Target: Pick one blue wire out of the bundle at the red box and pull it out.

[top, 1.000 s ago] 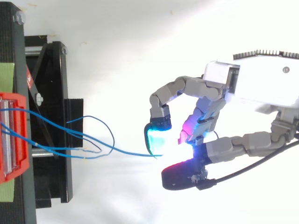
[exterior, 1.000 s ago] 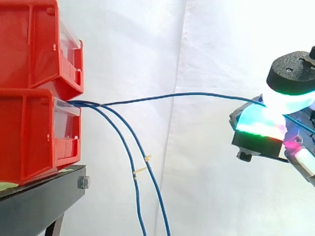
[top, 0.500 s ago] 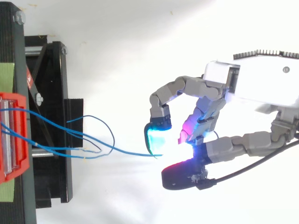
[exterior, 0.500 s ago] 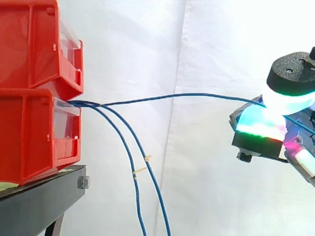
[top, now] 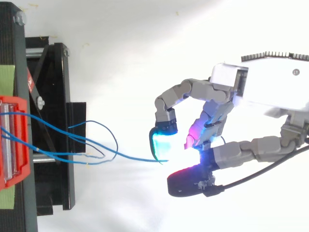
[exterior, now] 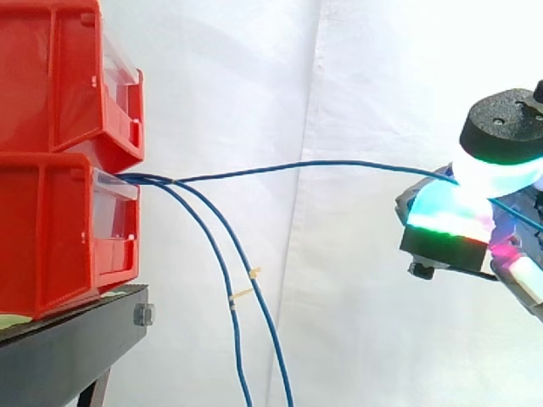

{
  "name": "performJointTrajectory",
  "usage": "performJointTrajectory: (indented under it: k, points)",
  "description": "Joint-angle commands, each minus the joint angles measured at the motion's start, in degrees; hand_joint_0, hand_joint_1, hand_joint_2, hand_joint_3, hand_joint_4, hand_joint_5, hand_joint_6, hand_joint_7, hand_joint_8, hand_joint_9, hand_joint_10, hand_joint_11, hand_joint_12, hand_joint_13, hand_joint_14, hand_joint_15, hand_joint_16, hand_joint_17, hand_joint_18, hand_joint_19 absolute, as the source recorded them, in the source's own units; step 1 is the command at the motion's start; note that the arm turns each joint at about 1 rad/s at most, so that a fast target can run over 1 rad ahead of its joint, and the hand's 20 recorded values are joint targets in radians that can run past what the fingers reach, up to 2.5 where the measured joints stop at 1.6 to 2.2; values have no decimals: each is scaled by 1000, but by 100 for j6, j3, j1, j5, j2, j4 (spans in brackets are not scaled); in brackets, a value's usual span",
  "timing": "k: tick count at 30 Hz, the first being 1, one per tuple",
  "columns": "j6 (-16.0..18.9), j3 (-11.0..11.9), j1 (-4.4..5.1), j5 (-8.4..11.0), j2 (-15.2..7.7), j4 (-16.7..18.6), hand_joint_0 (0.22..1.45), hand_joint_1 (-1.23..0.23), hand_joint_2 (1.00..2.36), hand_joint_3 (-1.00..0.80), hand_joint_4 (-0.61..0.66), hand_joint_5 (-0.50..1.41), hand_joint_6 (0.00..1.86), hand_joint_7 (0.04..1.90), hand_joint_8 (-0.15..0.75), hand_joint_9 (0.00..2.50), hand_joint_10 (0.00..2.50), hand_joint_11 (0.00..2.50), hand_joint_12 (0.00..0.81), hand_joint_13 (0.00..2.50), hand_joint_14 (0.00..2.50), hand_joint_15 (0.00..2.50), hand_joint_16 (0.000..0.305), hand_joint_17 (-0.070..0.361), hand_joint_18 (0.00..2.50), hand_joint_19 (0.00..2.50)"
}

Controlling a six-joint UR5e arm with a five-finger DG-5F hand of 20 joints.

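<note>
Two red bins (exterior: 59, 161) are stacked at the left on a black stand (exterior: 72, 352). Several blue wires come out of the lower bin's front (top: 14, 140). One blue wire (exterior: 322, 164) runs nearly level to the right, away from the bins, into my hand (exterior: 462, 212). The hand (top: 212, 145) has its glowing fingertips curled together and pinches that wire's end (top: 161, 160) between a cyan pad and the thumb. Two other blue wires (exterior: 242, 322) hang down in front of the stand, with small yellow ties on them.
A white curtain (exterior: 339, 85) hangs behind everything. The black stand's frame (top: 53, 125) reaches out to the right of the bins in the top view. Open room lies between the bins and the hand.
</note>
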Motion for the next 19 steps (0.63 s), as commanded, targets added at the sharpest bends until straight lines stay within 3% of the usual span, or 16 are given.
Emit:
performJointTrajectory:
  k: [1,19]
  points:
    - [0,-5,0,0,12,0,505,-778,1891,-79,-181,-50,928,1400,368,1171,4,352,461,1172,15,596,62,138,1080,462]
    - [0,3,0,0,-5,0,505,-752,1905,-81,-189,-51,931,1371,369,1170,4,357,461,1172,16,596,62,139,1079,468]
